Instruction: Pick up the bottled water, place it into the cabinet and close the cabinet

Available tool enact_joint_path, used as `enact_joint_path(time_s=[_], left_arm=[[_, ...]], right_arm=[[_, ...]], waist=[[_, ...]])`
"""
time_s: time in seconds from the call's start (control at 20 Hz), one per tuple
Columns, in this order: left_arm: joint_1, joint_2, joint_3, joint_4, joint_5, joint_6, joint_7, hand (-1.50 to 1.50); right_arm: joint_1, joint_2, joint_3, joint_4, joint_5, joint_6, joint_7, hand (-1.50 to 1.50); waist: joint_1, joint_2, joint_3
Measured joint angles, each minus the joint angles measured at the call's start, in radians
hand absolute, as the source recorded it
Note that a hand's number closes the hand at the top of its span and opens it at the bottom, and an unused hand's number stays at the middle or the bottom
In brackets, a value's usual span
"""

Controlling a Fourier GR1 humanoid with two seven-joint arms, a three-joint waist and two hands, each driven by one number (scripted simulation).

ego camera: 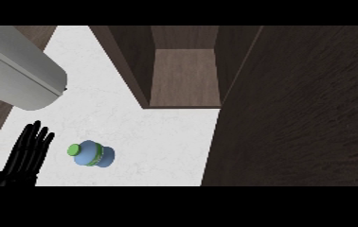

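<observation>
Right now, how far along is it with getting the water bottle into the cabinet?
Nothing looks done yet. The bottled water stands on the white counter, outside the cabinet, whose door is open. Nothing is in hand: the left hand rests open beside the bottle, and the right hand is out of view. Picking, placing and closing all remain.

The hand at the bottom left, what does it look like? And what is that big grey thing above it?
The left hand is all black, with long thin fingers. The big grey thing is an appliance on the counter: smooth, rounded and light grey, with a flat end. No cables or markings show on either.
</observation>
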Motion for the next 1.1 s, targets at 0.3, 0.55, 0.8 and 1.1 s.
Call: enact_joint_path(time_s=[0.3,0.55,0.8,1.1], left_arm=[[-0.041,0.016,0.038,0.206,-0.01,-0.035,-0.108,-1.5],[-0.095,0.026,0.06,0.391,-0.037,-0.047,-0.214,-1.5],[-0.167,0.065,0.097,0.577,-0.043,-0.077,-0.316,-1.5],[-0.25,0.075,0.121,0.788,-0.058,-0.083,-0.446,-1.5]], right_arm=[[0.0,-0.029,0.001,-0.002,0.001,-0.022,0.003,-1.5],[0.005,-0.04,0.032,-0.004,0.006,-0.052,-0.003,-1.5],[-0.016,-0.052,0.042,-0.004,0.01,-0.076,0.009,-1.5],[-0.017,-0.079,0.042,-0.004,0.01,-0.094,0.007,-1.5]], waist=[[-0.002,0.0,0.0],[-0.003,0.0,0.0],[-0.004,0.001,-0.001],[-0.005,0.001,0.0]])
